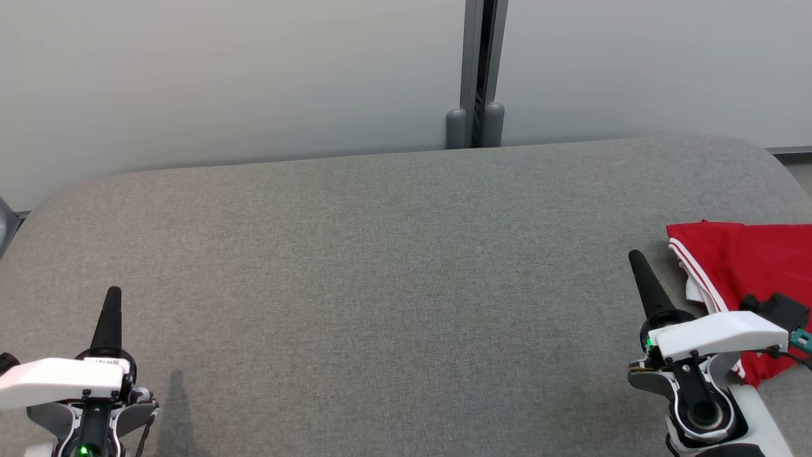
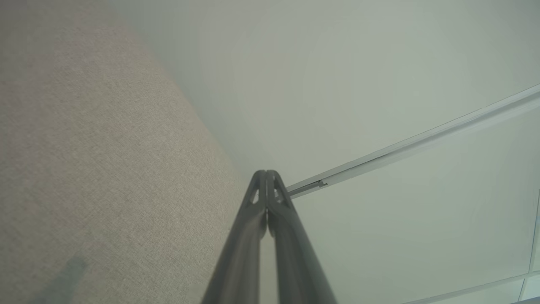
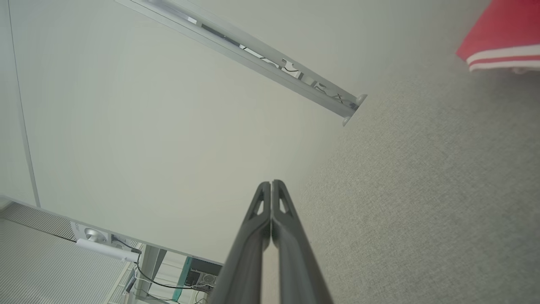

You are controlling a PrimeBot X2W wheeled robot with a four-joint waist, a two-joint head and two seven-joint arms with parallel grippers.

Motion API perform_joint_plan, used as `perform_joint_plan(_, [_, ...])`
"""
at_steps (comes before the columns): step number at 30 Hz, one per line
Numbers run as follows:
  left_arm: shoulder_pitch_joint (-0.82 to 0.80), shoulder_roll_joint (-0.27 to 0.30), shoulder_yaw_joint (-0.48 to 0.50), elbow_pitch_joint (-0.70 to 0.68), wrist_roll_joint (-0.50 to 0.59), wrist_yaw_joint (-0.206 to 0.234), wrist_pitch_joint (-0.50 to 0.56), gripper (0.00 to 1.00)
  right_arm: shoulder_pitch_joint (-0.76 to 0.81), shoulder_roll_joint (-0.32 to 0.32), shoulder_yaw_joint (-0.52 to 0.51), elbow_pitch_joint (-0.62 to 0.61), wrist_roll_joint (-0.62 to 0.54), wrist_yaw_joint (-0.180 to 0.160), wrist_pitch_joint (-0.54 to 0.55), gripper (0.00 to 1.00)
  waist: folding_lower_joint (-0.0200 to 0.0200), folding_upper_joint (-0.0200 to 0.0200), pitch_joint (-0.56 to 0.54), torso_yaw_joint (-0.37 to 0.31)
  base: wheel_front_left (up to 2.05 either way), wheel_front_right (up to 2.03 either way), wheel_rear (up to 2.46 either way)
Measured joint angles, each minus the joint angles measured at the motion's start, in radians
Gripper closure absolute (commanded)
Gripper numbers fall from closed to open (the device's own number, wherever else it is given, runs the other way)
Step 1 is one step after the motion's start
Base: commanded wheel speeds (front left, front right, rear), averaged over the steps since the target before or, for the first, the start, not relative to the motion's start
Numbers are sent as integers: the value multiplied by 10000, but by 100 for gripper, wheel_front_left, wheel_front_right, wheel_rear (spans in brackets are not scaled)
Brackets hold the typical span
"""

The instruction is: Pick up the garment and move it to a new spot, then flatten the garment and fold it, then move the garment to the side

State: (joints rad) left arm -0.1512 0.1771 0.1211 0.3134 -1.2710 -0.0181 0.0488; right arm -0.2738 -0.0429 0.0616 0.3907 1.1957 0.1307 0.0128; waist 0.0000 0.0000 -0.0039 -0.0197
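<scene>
The garment [image 1: 748,266] is red cloth with white stripes along its edge, lying folded at the right edge of the grey padded table [image 1: 380,266]; part of it runs out of the head view. Its striped corner [image 3: 502,40] shows at the top right of the right wrist view. My right gripper [image 1: 636,257] is shut and empty, its tips just left of the garment and apart from it. My left gripper [image 1: 113,293] is shut and empty at the table's near left. In the wrist views both finger pairs, left [image 2: 266,174] and right [image 3: 271,184], are pressed together.
A pale partition wall [image 1: 254,76] stands behind the table, with a grey post [image 1: 476,95] at its seam. The table's far corners are rounded. Broad bare cloth lies between the two grippers. Cables and a small device [image 3: 105,249] show past the partition's edge.
</scene>
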Motion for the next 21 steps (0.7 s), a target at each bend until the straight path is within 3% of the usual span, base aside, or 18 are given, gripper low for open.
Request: perform_joint_plan(21, [-420,-464,859,387,-1400,-512,575,100,-645,-13,150,696,2104,-2,46,100,1,0,81,86,0,0,0])
